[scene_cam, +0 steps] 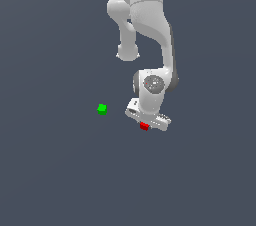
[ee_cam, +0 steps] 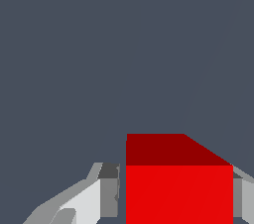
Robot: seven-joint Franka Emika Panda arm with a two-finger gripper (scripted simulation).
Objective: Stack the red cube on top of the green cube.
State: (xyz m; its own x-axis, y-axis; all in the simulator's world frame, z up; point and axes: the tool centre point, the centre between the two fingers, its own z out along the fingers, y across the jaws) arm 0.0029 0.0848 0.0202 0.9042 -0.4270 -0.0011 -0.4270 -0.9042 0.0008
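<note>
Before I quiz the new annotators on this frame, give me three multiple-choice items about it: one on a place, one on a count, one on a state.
1. Where is the green cube relative to the gripper?
A. toward the exterior view's left
B. toward the exterior view's right
C. directly beneath it

2. How many cubes appear in the exterior view?
A. one
B. two
C. three

3. Where is the red cube?
A. stacked on the green cube
B. lying far from the arm
C. between the gripper's fingers

Answers:
1 A, the green cube lies apart, left of the gripper.
2 B, one green and one red are seen.
3 C, the wrist view shows a finger on each side of the red cube.
</note>
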